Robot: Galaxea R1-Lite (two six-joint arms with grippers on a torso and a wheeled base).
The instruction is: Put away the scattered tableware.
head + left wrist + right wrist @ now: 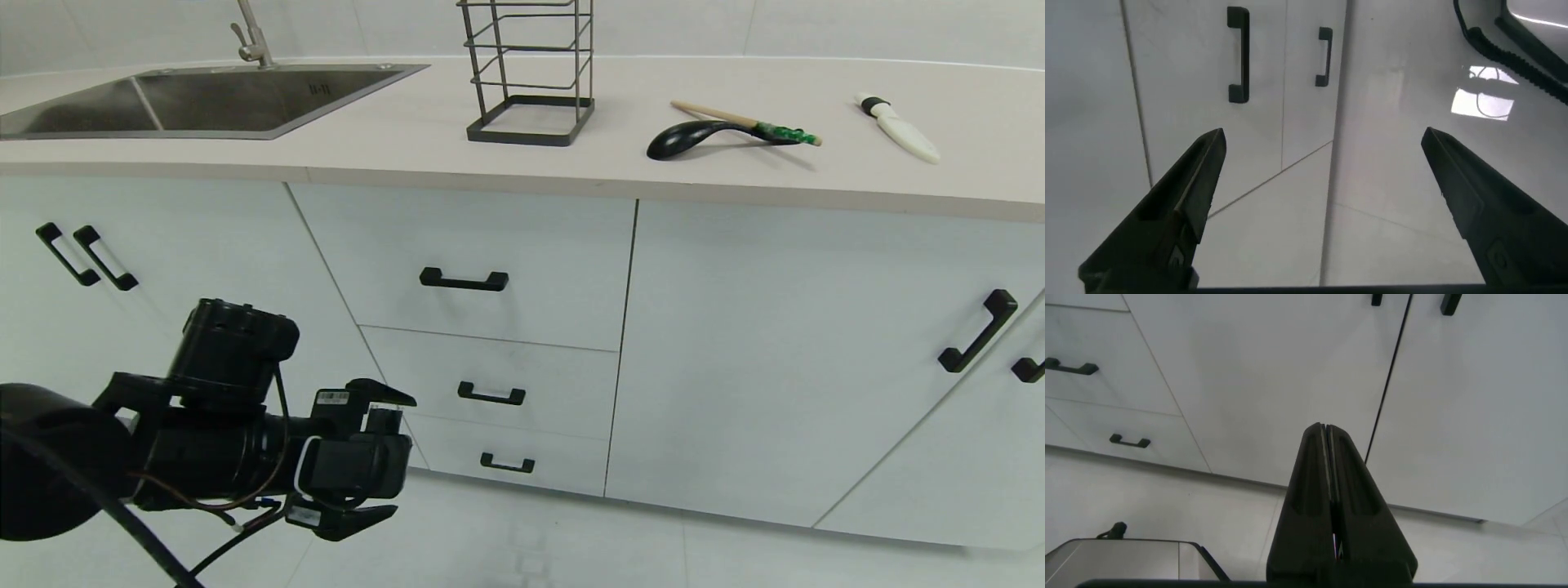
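On the countertop (408, 147) lie a black spoon (694, 139), a wooden chopstick with a green patterned end (743, 122) resting across the spoon's handle, and a white knife with a black band (898, 129) farther right. A dark wire rack (531, 73) stands near the counter's middle. My left gripper (392, 453) hangs low in front of the cabinets, well below the counter, open and holding nothing; its fingers (1184, 204) spread wide over the floor. My right gripper (1327, 457) is shut with nothing in it, facing the cabinet doors (1290, 376).
A steel sink (204, 102) with a tap (253, 37) sits at the counter's left. White cabinets and drawers with black handles (464, 280) fill the front below. The floor (506, 539) is light tile.
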